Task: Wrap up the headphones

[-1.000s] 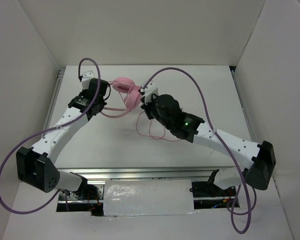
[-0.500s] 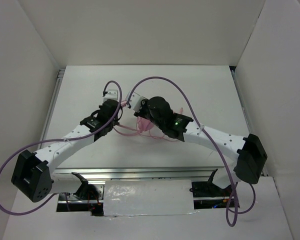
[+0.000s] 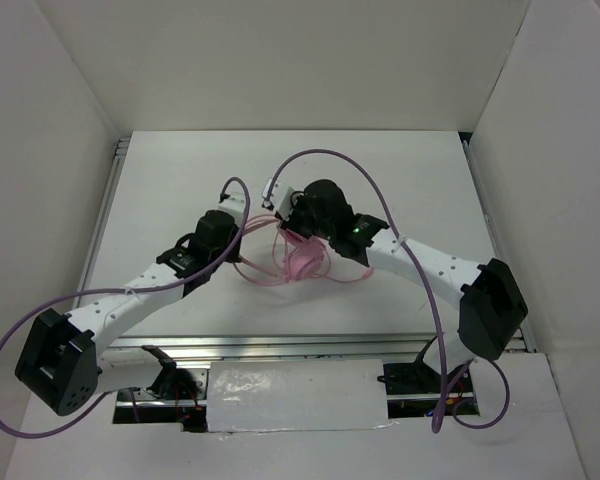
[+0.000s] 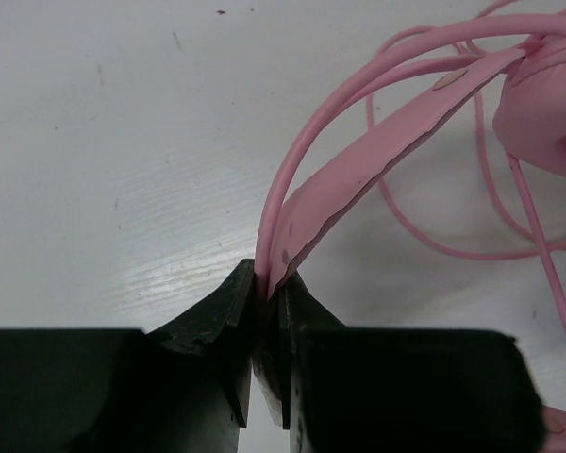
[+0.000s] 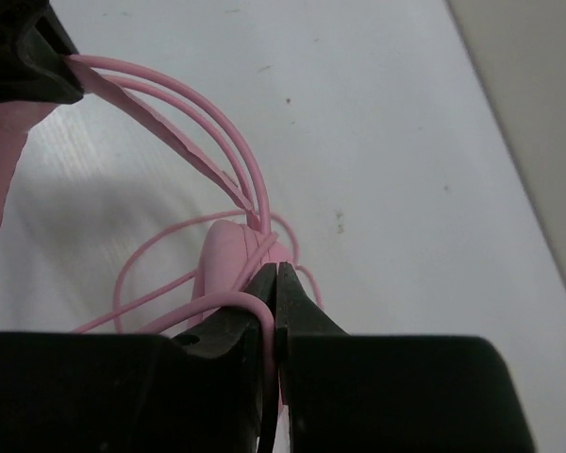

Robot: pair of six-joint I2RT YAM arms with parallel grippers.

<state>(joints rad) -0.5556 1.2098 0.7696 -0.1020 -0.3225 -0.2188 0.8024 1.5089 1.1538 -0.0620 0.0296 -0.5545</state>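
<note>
Item: headphones (image 3: 305,264), pink, held over the middle of the bench (image 3: 430,180) between the two arms. Headband (image 4: 377,142): thin and arched, its crown pinched in the left gripper (image 4: 264,288), whose jaws are pressed together on it; it is held clear of the bench. Right gripper (image 5: 272,281): jaws closed with no gap showing, and a strand of the cord (image 5: 141,269) appears to run into them just beside an ear cup (image 5: 228,247). Cord condition: several slack loops spread on the bench around the cup, none wound tight. Step in hand, as judged: the left arm anchors the frame while the right arm handles the cord, and the winding is far from finished. Next move calls for the right gripper to carry its strand around the headband or cups under light tension, with the left grip firm and the loose loops kept from snagging.
</note>
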